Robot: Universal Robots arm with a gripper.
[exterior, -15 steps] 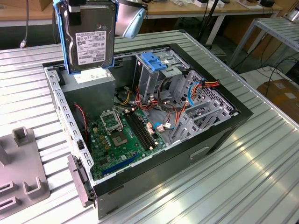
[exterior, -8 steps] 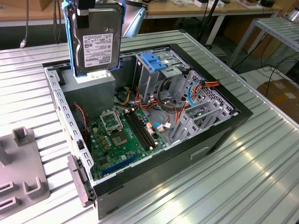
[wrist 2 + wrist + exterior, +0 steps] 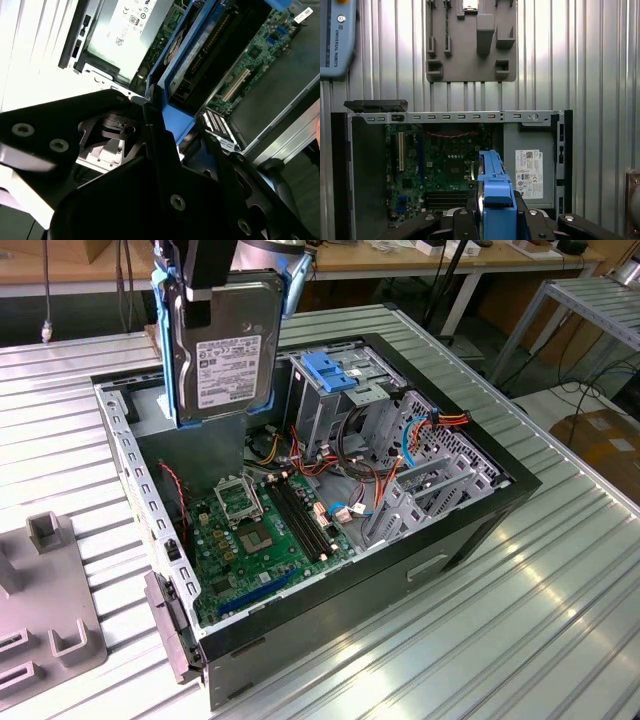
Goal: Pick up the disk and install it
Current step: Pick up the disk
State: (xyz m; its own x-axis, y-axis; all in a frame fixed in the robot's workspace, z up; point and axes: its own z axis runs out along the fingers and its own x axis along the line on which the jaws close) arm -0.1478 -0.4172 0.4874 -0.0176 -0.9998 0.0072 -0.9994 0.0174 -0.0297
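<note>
Exterior view: black end effector (image 3: pixel 213 285) clamps flat grey metal disk (image 3: pixel 228 355), blue-railed.

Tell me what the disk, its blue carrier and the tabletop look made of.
The disk: grey metal casing with a dull sheen, plus a pale, paper-like label.
The blue carrier: probably moulded plastic, going by its uniform saturated colour and soft matte surface.
The tabletop: looks like ribbed aluminium profile, silvery, with streaky reflections along the grooves.

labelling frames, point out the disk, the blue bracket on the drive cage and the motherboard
disk (image 3: pixel 232 370), exterior view, on its pale label
blue bracket (image 3: pixel 325 370), exterior view, on its top face
motherboard (image 3: pixel 235 558), exterior view, on its green surface
</note>
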